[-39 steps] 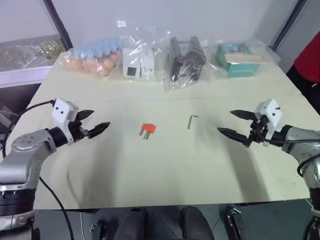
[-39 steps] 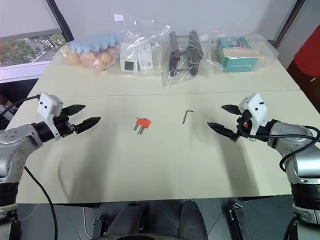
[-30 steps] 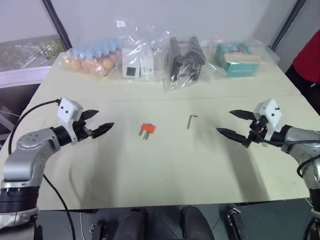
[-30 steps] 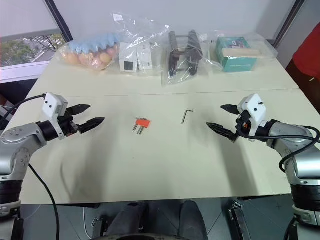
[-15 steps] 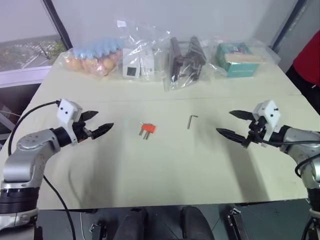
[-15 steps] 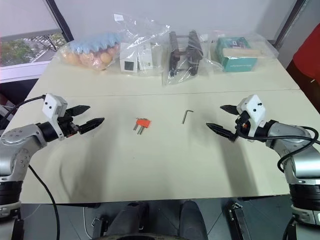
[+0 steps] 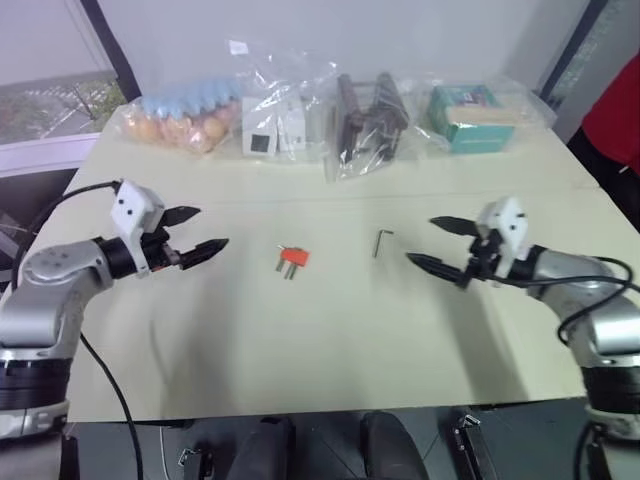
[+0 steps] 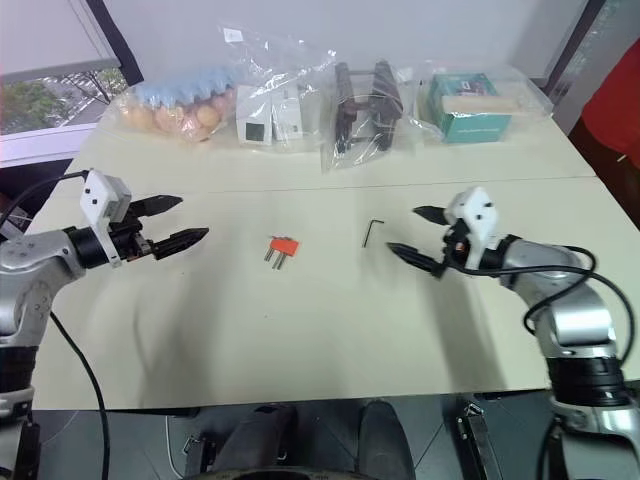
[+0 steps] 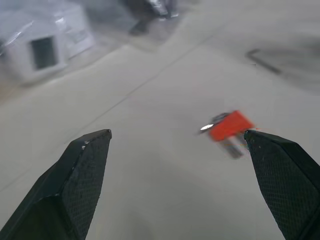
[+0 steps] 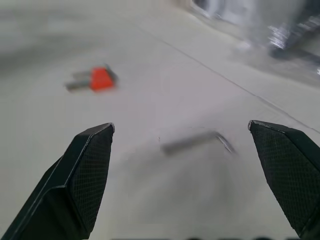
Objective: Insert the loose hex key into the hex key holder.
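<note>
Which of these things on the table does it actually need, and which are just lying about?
Needed:
hex key
red holder

Lying about, along the table's far edge:
bag of eggs
bagged white boxes
bagged dark parts
teal box

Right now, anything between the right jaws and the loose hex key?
Nothing visible. The right gripper is open, with only bare table between it and the loose hex key. The hex key holder lies beyond, further left.
</note>
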Controlling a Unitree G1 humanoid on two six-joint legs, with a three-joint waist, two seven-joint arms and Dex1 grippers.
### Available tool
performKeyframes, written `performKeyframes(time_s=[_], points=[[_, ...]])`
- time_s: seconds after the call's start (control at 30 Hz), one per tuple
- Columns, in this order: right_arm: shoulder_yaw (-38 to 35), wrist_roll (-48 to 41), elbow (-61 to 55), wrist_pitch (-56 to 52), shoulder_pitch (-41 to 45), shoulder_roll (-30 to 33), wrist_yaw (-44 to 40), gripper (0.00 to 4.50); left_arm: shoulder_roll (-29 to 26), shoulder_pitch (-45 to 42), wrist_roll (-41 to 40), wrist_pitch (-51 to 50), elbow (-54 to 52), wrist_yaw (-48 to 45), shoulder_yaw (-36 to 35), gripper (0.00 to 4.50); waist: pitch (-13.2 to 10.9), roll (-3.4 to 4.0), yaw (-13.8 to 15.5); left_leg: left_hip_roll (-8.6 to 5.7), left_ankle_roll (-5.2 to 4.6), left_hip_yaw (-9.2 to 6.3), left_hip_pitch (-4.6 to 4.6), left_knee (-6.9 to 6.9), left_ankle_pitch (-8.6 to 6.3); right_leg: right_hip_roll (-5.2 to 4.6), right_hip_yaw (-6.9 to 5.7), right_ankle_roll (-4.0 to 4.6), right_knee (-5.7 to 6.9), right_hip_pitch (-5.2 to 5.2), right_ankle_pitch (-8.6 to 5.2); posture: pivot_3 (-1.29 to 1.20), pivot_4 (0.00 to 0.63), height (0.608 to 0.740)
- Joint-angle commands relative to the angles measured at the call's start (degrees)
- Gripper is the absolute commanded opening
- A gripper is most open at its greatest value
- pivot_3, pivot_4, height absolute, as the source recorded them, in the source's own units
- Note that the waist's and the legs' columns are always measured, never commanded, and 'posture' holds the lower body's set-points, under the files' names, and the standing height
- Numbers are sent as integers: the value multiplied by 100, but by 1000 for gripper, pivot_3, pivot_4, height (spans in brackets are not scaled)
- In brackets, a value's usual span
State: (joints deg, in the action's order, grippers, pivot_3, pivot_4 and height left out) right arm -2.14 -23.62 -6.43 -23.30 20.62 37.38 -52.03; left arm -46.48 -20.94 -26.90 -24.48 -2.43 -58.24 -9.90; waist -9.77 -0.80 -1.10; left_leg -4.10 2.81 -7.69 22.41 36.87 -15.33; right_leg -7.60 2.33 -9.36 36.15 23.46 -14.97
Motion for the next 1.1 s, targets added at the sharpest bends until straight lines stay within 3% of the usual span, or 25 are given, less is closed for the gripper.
performKeyframes(time_s=[0.03, 0.2, 0.37, 0.83, 1.1], points=[[607, 344, 252, 383, 333, -534, 65, 4500, -180, -210, 39, 97, -65, -467, 262, 4435, 0, 0, -5, 0, 0, -1, 0, 0, 0, 0, 0, 0, 0, 2, 0, 0, 150, 740], [1317, 1026, 1779, 1209, 1202, -1541, 138, 4500, -380, -443, 243, 223, 107, -1022, 639, 4435, -4, 5, -15, -1, 3, 1, 2, 3, 2, 1, 0, 0, 3, 4, 0, 0, 150, 740], [1640, 1544, 3161, 1993, 1794, -2063, 79, 4500, -390, -467, 217, 130, 31, -1138, 652, 4435, -4, 6, -14, -1, 18, -4, 3, -5, 10, 2, -1, 0, 6, 10, 1, 0, 150, 740], [1595, 1966, 5476, 3056, 2637, -2765, -103, 4500, -256, 92, 67, -78, -490, -603, 359, 4435, -5, 7, -219, 1, 25, -13, 1, -22, 14, 5, 0, 0, 20, 27, 1, 0, 150, 740], [1614, 2277, 6119, 3456, 2860, -3010, -44, 4500, -199, 200, 85, -30, -502, -463, 388, 4435, -2, 8, -319, 3, 41, -20, -6, -50, 24, 5, 4, 0, 21, 36, 1, 0, 150, 740]])
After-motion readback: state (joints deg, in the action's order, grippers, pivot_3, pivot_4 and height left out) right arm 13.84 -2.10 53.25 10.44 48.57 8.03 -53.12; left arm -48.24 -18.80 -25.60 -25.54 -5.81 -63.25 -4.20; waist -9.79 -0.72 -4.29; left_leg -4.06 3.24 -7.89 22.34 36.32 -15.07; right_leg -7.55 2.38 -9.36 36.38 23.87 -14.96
